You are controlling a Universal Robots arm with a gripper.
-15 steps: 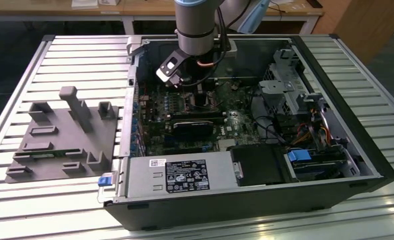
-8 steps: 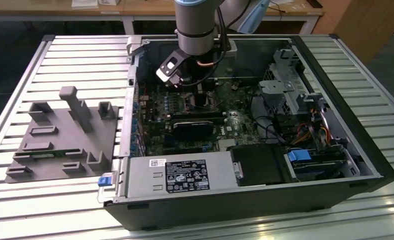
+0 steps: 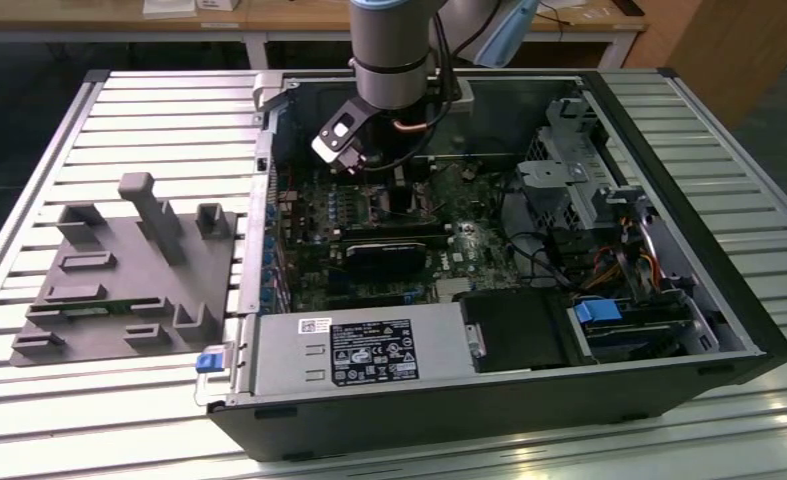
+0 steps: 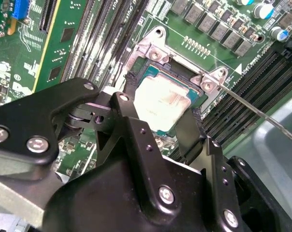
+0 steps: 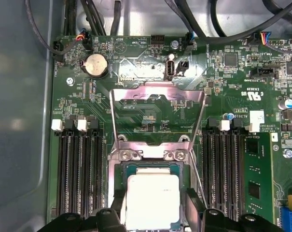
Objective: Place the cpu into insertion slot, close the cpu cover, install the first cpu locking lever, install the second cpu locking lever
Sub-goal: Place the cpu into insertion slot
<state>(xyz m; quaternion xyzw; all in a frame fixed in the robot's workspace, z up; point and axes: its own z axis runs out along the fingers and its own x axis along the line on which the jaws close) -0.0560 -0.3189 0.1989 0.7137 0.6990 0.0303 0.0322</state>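
Note:
In both wrist views the cpu (image 5: pixel 153 200) (image 4: pixel 160 104), a silver-topped square chip, lies in the insertion slot (image 5: pixel 115 166) (image 4: pixel 153 50) of the green motherboard. My gripper (image 5: pixel 154 208) (image 4: pixel 158 111) straddles it, its black fingers (image 5: pixel 118 205) (image 4: pixel 187 128) open at two opposite edges of the chip. The cpu cover (image 5: pixel 158 94), a silvery windowed frame, stands swung open at the socket's hinge edge. A thin locking lever (image 4: pixel 257 113) sticks out free beside the socket. In the exterior view the arm reaches down into the open computer case, the gripper (image 3: pixel 396 180) low over the board.
Long memory slots (image 5: pixel 78 179) (image 5: pixel 223 179) flank the socket on both sides. A coin battery (image 5: pixel 96 65) and cables lie beyond the cover. A grey fixture plate (image 3: pixel 126 270) sits at the exterior view's left, the power supply (image 3: pixel 353 350) at the case front.

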